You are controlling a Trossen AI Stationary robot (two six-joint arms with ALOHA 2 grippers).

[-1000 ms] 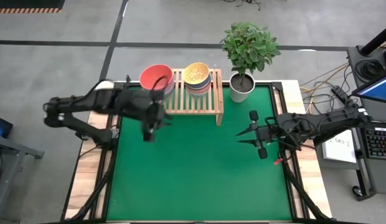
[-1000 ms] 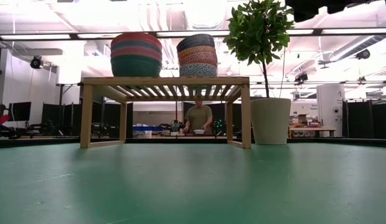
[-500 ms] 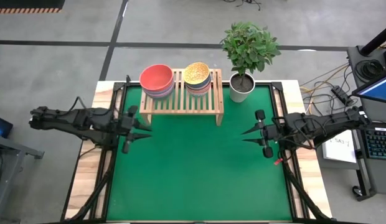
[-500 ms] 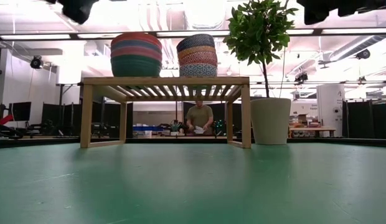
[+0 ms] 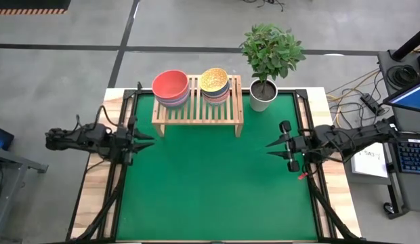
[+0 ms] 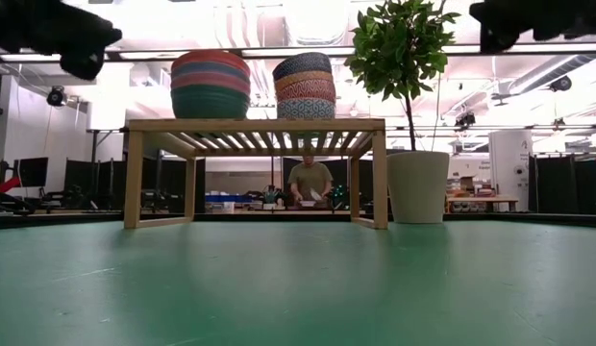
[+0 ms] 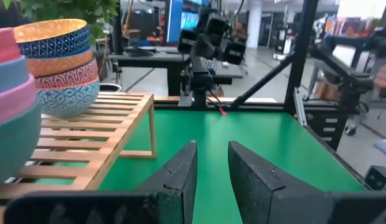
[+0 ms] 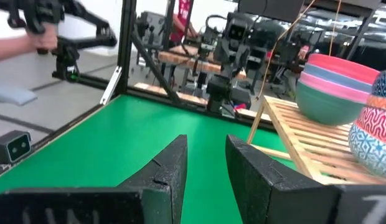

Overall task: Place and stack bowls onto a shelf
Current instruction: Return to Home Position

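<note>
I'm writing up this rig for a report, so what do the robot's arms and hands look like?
The left arm and right arm are black, slim and jointed, with thin dark cables looped along them. The left hand and right hand each have two black wedge-shaped fingers tapering to points. White markings show on the right hand.

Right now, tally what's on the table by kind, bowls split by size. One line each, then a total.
Large plain round bowls, stacked on the shelf: 4
Small patterned round bowls, stacked beside them: 4
Low light-wood slatted shelf: 1
Green potted plant in a white pot: 1
Total: 10
</note>
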